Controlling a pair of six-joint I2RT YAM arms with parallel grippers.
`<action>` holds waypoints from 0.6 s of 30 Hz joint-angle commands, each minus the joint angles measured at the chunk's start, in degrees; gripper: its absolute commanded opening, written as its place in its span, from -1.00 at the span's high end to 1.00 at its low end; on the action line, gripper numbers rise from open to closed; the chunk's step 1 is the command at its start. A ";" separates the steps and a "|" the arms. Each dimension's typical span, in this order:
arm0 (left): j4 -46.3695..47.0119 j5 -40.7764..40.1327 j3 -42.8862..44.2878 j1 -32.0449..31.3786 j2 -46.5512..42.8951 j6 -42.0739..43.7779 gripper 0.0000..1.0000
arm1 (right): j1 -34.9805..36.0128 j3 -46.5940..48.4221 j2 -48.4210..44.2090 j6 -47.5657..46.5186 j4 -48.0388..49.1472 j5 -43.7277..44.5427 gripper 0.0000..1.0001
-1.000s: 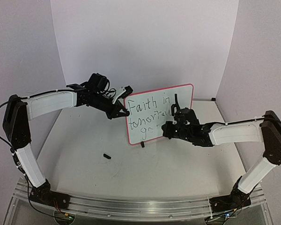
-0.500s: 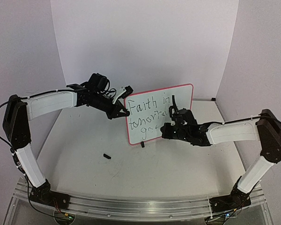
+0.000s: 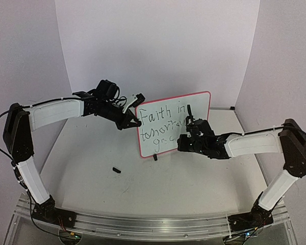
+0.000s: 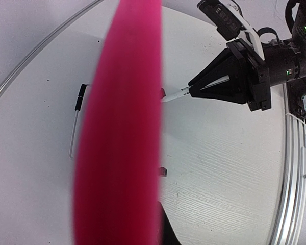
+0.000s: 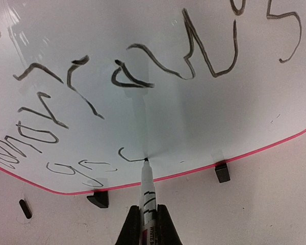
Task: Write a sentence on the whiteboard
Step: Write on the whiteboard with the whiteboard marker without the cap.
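A small black cap-like piece (image 3: 116, 170) lies on the white surface (image 3: 86, 153), left of centre; a metal rail (image 3: 153, 225) lines its near edge.

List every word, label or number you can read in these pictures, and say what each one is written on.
"Faith in": top line of the sentence on the whiteboard.
"tomorr": second line on the same board; its end is hidden.
"go": third line, followed by a letter that is only begun.
Print on the marker: too small and blurred to read.
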 commanded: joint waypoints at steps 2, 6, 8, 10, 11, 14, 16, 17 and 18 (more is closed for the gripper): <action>-4.91 -3.65 -0.36 -0.36 1.64 2.66 1.00 | -0.26 2.53 -3.41 -1.11 -0.31 0.94 1.00; -4.95 -3.64 -0.37 -0.35 1.51 2.66 1.00 | -0.26 2.91 -3.93 -1.78 -0.12 -0.27 1.00; -4.93 -3.65 -0.36 -0.34 1.47 2.67 1.00 | -0.26 3.08 -4.04 -2.08 0.09 -0.97 1.00; -5.00 -3.63 -0.36 -0.33 1.40 2.66 1.00 | -0.27 3.33 -3.82 -2.26 0.13 -1.80 1.00; -5.03 -3.63 -0.36 -0.33 1.40 2.68 1.00 | -0.26 3.49 -3.54 -2.30 0.13 -2.23 1.00; -5.00 -3.68 -0.38 -0.33 1.40 2.67 1.00 | -0.26 3.75 -2.71 -2.01 0.13 -3.24 1.00; -5.06 -3.66 -0.36 -0.33 1.43 2.69 1.00 | -0.26 3.46 -2.47 -1.69 0.13 -3.36 1.00; -5.04 -3.65 -0.37 -0.33 1.38 2.73 1.00 | -0.26 3.23 -2.57 -1.54 0.13 -3.29 1.00; -5.05 -3.69 -0.36 -0.33 1.41 2.71 1.00 | -0.26 2.95 -3.04 -1.48 0.13 -2.90 1.00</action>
